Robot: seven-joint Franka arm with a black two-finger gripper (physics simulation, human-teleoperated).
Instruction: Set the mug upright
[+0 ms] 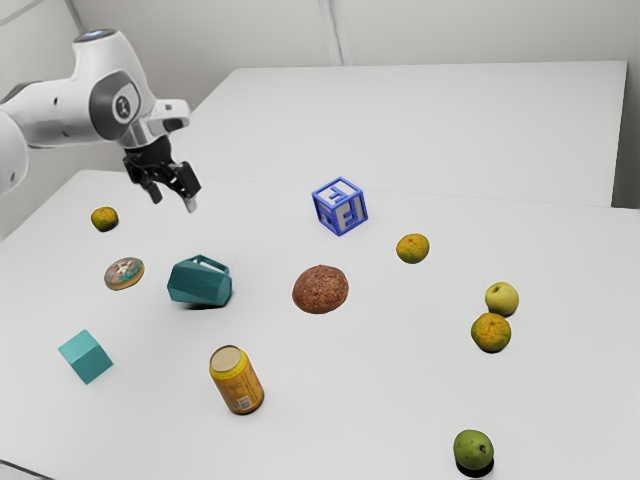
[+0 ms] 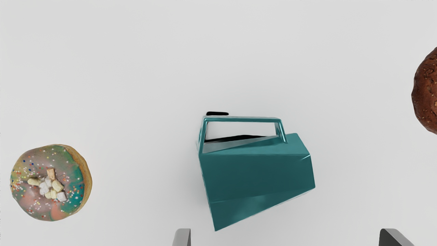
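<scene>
The claw [image 1: 172,199] hangs released, fingers spread wide, with the mug [image 2: 256,177] lying on its side below it, apart from both fingers, the bun [image 2: 426,92] lower than the claw past one finger, and the donut [image 2: 51,184] past the other.

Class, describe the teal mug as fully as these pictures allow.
The teal mug has a faceted, tapering body, faintly glossy, perhaps glazed or metal, and a squared loop handle. It lies on its side on the white table, between donut and brown bun. Only the table touches it; the open end effector hangs clear above.
</scene>
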